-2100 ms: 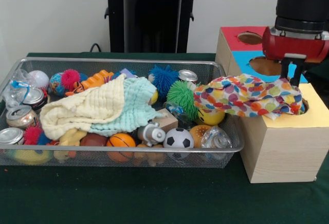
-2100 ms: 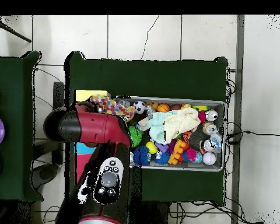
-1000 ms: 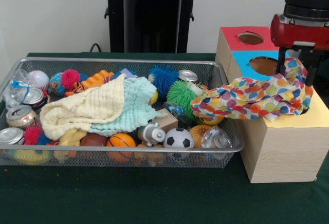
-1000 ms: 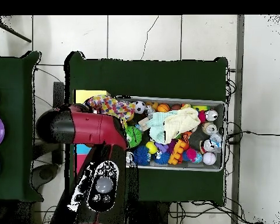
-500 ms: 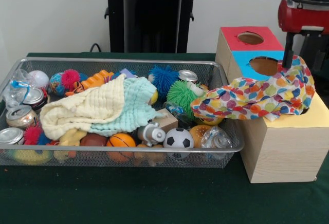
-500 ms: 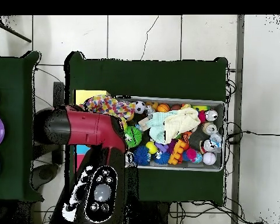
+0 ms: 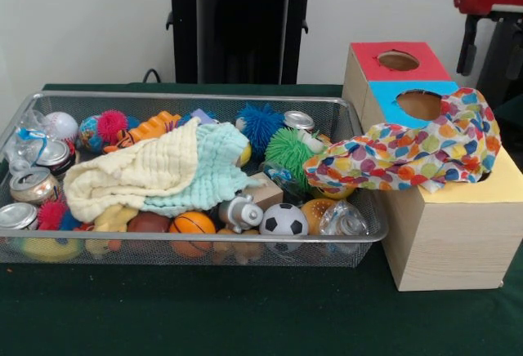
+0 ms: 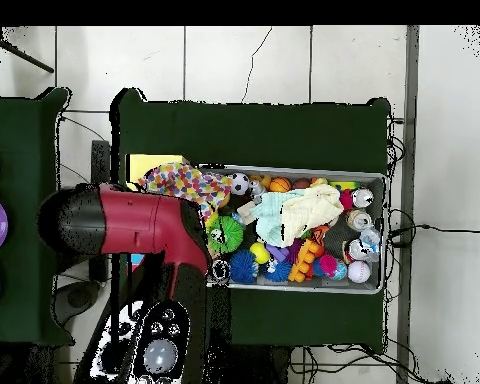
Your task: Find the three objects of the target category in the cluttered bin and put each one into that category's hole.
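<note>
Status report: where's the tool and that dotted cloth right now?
Tool raised clear, empty. Dotted cloth draped from yellow hole to bin, not in.

A robotics lab: green-clothed surface, tiled floor, loose cables, robot pedestal.

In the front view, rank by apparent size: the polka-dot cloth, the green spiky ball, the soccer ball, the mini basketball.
1. polka-dot cloth
2. green spiky ball
3. mini basketball and soccer ball: look about alike; the basketball is partly hidden, so unranked.
</note>
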